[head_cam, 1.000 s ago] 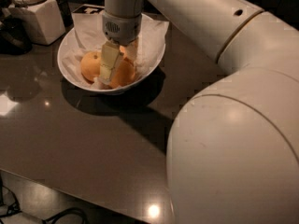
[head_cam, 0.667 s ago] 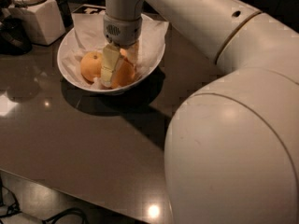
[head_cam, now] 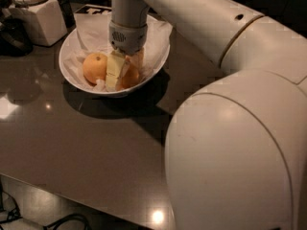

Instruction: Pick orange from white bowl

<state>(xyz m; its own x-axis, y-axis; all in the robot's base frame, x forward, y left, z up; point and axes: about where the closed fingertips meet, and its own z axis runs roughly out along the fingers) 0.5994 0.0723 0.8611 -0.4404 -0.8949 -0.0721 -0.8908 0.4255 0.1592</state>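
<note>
Dark glossy table (head_cam: 86, 147) carries the white bowl (head_cam: 66, 68) at upper left. The gripper (head_cam: 121, 79) sits down inside it against the orange (head_cam: 131, 76); whether it grips, I cannot tell.

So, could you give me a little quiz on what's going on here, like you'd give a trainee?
1. True or false: the gripper is down inside the white bowl, right beside the deep-coloured orange.
2. What lines the white bowl? A) crumpled white paper B) a green cloth C) a metal rack
3. Fill in: in the camera view, the paler orange lies on the gripper's ___ side.

Key: 1 true; 2 A; 3 left.
</note>
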